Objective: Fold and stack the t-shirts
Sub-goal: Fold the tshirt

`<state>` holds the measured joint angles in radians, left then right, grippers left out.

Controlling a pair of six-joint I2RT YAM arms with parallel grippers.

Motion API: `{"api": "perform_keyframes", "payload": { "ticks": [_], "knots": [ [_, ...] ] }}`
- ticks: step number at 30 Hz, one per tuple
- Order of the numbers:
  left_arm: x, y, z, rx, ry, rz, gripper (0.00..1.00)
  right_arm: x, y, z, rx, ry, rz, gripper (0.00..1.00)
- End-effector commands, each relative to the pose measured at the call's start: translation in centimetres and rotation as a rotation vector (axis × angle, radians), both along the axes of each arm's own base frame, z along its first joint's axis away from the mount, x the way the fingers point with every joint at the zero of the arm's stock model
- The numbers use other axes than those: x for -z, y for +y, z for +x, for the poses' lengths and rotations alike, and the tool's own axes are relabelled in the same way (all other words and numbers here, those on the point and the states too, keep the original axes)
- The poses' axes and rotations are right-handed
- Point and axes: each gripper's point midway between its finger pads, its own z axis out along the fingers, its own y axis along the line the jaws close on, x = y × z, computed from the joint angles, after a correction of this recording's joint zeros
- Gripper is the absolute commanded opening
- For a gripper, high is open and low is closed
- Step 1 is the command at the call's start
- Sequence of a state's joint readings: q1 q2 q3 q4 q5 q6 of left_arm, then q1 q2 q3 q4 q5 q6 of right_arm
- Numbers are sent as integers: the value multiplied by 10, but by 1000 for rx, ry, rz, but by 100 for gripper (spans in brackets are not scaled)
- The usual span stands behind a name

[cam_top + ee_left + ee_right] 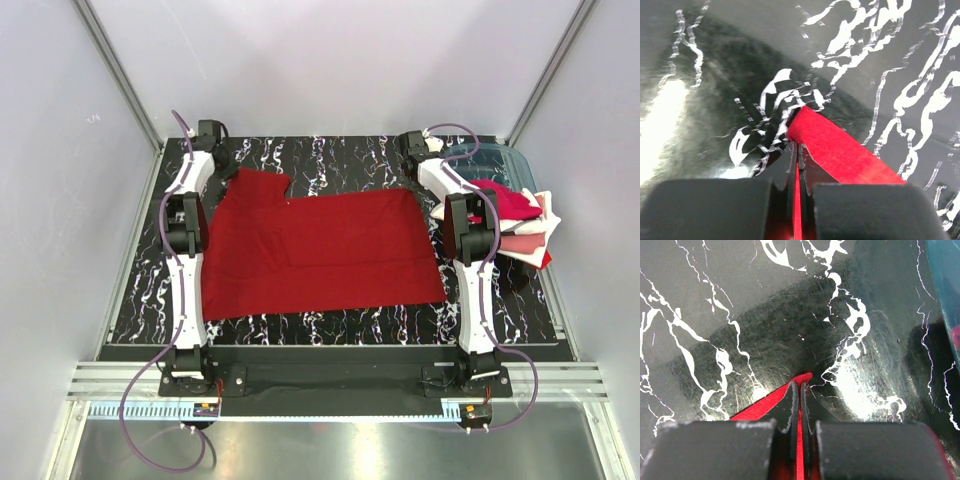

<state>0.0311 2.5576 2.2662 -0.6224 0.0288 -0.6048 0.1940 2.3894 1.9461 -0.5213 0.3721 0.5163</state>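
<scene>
- Top external view, counting from the left: two arms, one large deep red t-shirt (320, 250), one teal bin (495, 160), and one heap of t-shirts (518, 215).
- My left gripper (222, 165) is at the far-left corner of the black marbled table (330, 155). It is pinched tight on the deep red t-shirt's far-left corner. On the left wrist camera, a thin red fold sits between the closed fingers (790, 165).
- The deep red t-shirt lies spread flat between the two arms, covering the middle of the table.
- My right gripper (413, 165) is clamped the same way on the shirt's far-right corner, with a sliver of red in the nip on its wrist camera.
- The teal bin stands at the far-right corner, just beside the right gripper.
- The heap shows three colours: red, white and pink. I count four layers, but I cannot tell how many shirts that makes. It spills from the bin toward the table's right edge.
</scene>
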Motion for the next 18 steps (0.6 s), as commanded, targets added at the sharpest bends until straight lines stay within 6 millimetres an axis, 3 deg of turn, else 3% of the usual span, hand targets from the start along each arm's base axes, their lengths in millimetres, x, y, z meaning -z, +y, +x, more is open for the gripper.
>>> {"api": "perform_keyframes", "payload": {
  "ticks": [1,9,18],
  "knots": [
    [-32,-16,21,62,-142,-52,0,-5,9,2,-25,5,15,0],
    [-98,-31,25,126,-324,-93,0,-37,12,4,-25,-55,45,0],
    [-140,-37,8,142,-377,-113,0,-78,5,-4,-9,-100,57,0]
  ]
}}
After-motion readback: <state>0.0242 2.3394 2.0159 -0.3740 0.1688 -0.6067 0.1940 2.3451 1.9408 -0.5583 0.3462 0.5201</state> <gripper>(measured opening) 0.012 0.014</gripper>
